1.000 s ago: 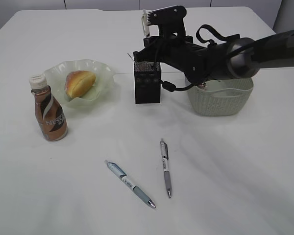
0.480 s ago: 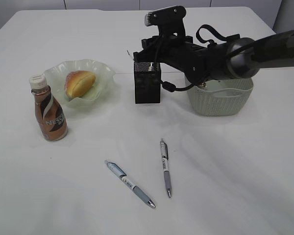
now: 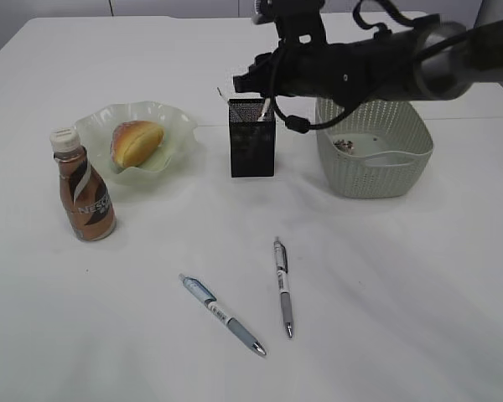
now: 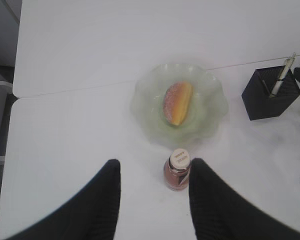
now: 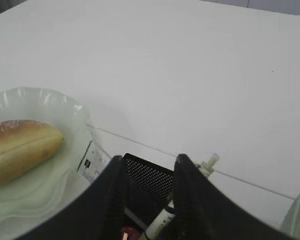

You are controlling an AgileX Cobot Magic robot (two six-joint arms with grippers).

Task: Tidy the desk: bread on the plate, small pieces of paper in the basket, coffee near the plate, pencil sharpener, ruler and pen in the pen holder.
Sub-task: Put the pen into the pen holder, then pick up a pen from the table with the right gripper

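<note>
My right gripper (image 5: 149, 165) hangs open just above the black mesh pen holder (image 3: 251, 138), with nothing between its fingers. A white pen (image 5: 162, 220) leans inside the holder, and a clear ruler (image 5: 92, 161) sticks out at its left corner. A small red thing (image 5: 126, 232) lies deep inside; I cannot tell if it is the pencil sharpener. Two pens (image 3: 224, 316) (image 3: 282, 286) lie on the table in front. The bread (image 3: 137, 142) rests on the green plate (image 3: 176, 121), and the coffee bottle (image 3: 84, 197) stands beside it. My left gripper (image 4: 154, 167) is open high above the bottle (image 4: 177, 170).
A pale woven basket (image 3: 377, 167) stands right of the holder with small paper bits (image 3: 345, 144) inside. The right arm (image 3: 377, 67) stretches across above the basket's back rim. A seam in the table (image 5: 240, 180) runs behind the holder.
The right gripper held a pen upright over the holder, opened and dropped it in, and is still just over the holder. The left gripper has not moved.
</note>
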